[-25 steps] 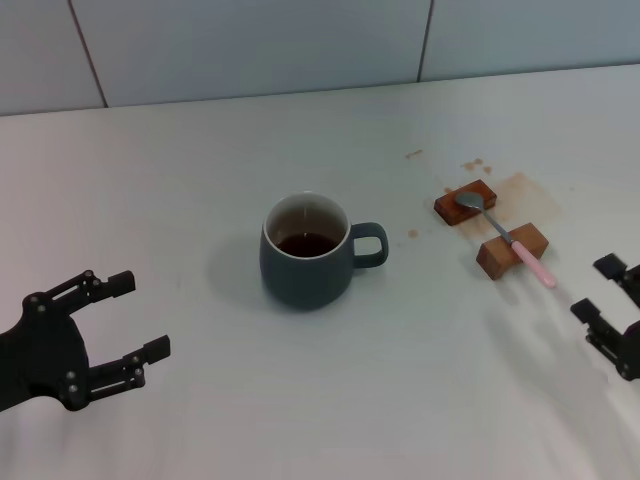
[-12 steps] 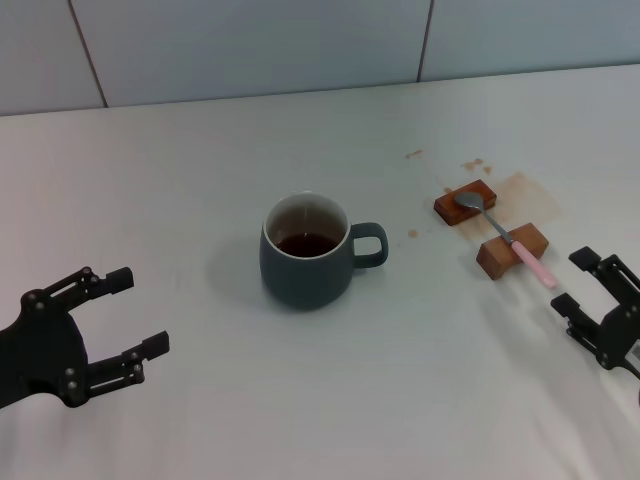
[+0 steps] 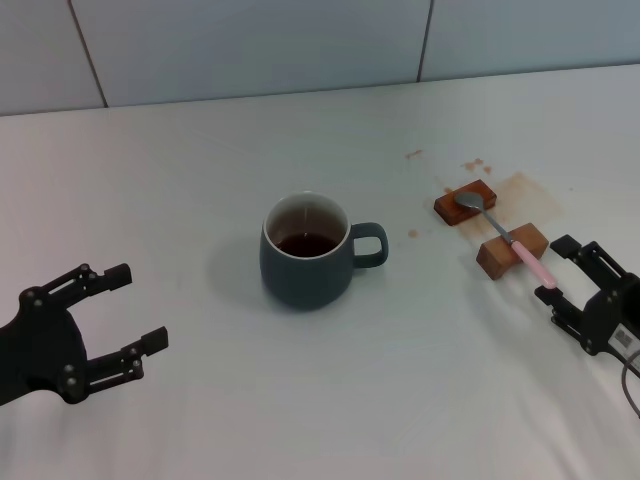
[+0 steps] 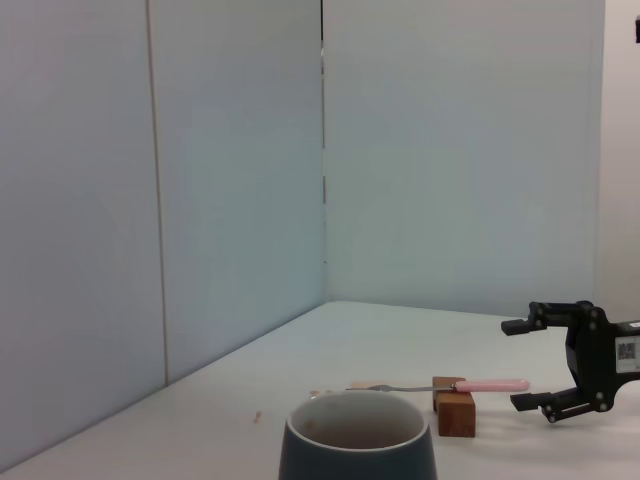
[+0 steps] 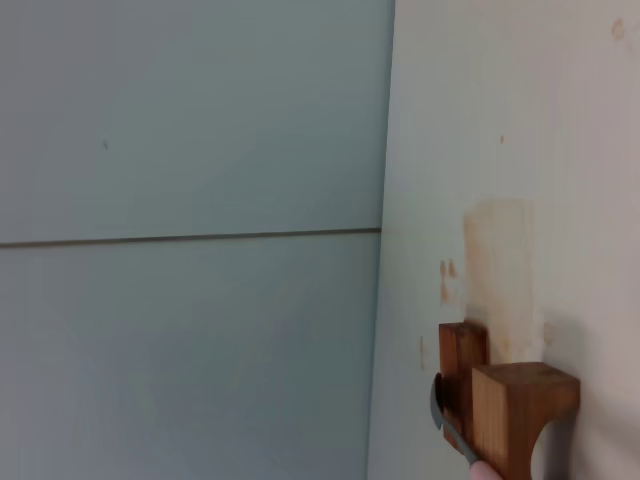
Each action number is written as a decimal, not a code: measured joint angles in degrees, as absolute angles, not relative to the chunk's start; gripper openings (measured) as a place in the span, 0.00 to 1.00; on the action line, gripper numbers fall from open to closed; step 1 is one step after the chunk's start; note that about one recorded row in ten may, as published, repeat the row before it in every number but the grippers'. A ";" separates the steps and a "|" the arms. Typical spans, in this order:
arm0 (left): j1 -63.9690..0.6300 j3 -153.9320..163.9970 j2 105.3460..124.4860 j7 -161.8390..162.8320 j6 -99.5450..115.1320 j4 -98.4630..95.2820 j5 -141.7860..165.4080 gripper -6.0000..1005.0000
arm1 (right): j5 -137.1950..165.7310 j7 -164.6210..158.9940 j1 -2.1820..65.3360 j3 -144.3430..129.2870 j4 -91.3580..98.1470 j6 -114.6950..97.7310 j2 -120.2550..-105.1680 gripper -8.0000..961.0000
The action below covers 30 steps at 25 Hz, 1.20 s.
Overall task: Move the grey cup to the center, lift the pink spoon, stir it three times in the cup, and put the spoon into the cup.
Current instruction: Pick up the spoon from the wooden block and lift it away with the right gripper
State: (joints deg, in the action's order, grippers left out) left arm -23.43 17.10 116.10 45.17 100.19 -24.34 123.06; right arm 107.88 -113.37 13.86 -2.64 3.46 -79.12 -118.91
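The grey cup (image 3: 306,252) stands in the middle of the table with dark liquid inside and its handle towards the right; its rim also shows in the left wrist view (image 4: 357,436). The pink spoon (image 3: 504,238) lies across two brown wooden blocks at the right, bowl on the far block, pink handle past the near block; it also shows in the left wrist view (image 4: 470,385). My right gripper (image 3: 556,270) is open, just right of the spoon's handle end, not touching it. My left gripper (image 3: 132,308) is open and empty at the near left, well away from the cup.
Two brown wooden blocks (image 3: 465,202) (image 3: 511,248) hold the spoon up; they also show in the right wrist view (image 5: 520,405). Brown stains (image 3: 520,190) mark the table around them. A tiled wall (image 3: 250,40) runs along the far edge.
My right gripper has moved left and a little away from me, from the right edge to just beside the spoon's handle end. The left arm, cup and spoon have stayed put.
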 joint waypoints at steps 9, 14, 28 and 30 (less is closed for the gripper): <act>-23.01 16.87 116.03 45.17 100.23 -24.34 122.51 0.83 | 108.07 -113.83 15.77 -2.96 3.52 -77.33 -118.91 0.68; -22.94 16.88 116.01 45.17 100.29 -24.35 122.15 0.83 | 108.46 -113.98 16.82 -2.98 3.52 -76.36 -118.91 0.68; -22.75 16.88 116.07 45.17 100.86 -24.44 120.58 0.83 | 108.50 -114.00 18.10 -2.95 3.50 -75.17 -119.00 0.67; -22.76 16.88 116.05 45.17 100.89 -24.44 120.43 0.83 | 108.44 -114.01 18.11 -2.94 3.51 -74.88 -119.00 0.67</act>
